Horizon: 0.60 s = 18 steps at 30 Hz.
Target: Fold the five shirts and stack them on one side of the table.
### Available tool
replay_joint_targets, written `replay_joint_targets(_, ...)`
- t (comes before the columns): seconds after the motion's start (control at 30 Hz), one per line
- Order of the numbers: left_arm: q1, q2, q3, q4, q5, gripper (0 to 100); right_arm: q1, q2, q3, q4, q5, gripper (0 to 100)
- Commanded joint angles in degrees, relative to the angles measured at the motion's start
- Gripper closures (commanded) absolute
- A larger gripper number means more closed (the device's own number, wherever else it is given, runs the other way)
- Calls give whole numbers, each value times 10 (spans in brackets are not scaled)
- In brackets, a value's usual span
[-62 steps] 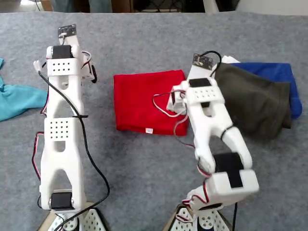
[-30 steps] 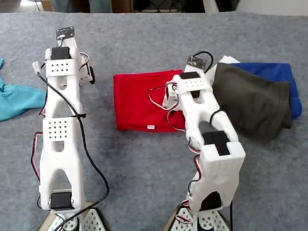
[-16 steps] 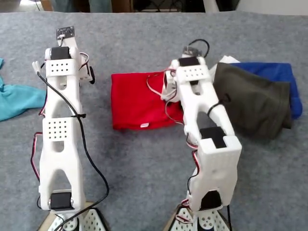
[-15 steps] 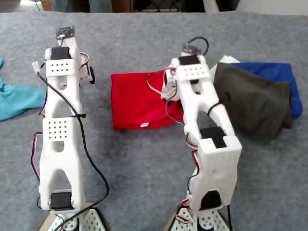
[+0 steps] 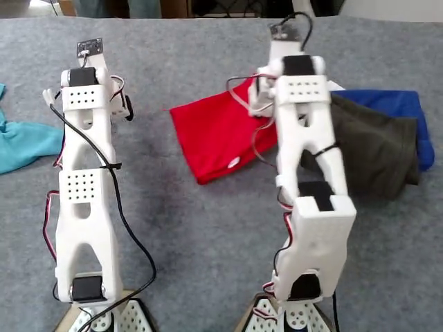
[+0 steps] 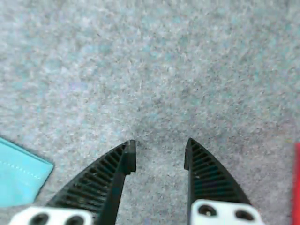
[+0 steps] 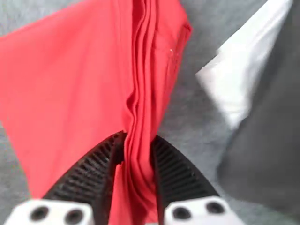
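Shirts are spread across the grey tabletop (image 5: 208,263). At the far left edge lies a teal shirt (image 5: 28,142), loose and unfolded. Next to it, the left gripper (image 6: 159,150) hangs over bare felt with its fingers (image 6: 112,178) moderately apart and holding nothing; a teal corner shows just beside one of them.

Toward the middle, the folded red shirt (image 5: 218,135) sits skewed, one corner pointing at the near edge. The right gripper (image 7: 138,138) has its fingers closed on the shirt's layered edge, with the bunched folds running up between them. On the right is the stack: a dark olive shirt (image 5: 374,149) on top, a blue shirt (image 5: 398,104) showing beyond it and a white shirt (image 5: 332,86) peeking out at the stack's far corner, close to the red one.

The step in hand looks like carrying the red shirt onto that stack. To do it well, every layer should be kept in the pinch so the fold does not open, and the cloth lifted enough that its trailing edge clears the olive shirt rather than dragging it. The shirt should be squared to the pile and laid down flat before the fingers let go. The teal shirt remains to be folded.
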Motion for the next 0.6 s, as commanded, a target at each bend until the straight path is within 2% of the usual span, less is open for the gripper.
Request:
replay_joint_targets(0.0, -7, -25, -2, -7, -4, 805, 46, -5, -53, 4, 57, 983)
replay_joint_targets(0.1, -7, -24, -2, -7, -4, 805, 74, -7, -77, 4, 110, 983)
replay_joint_targets(0.27, -6, -24, -1, -7, -4, 805, 131, -7, -125, 28, 156, 983)
replay_joint_targets(0.57, -5, -24, -1, -7, -4, 805, 279, -6, -163, 50, 198, 983)
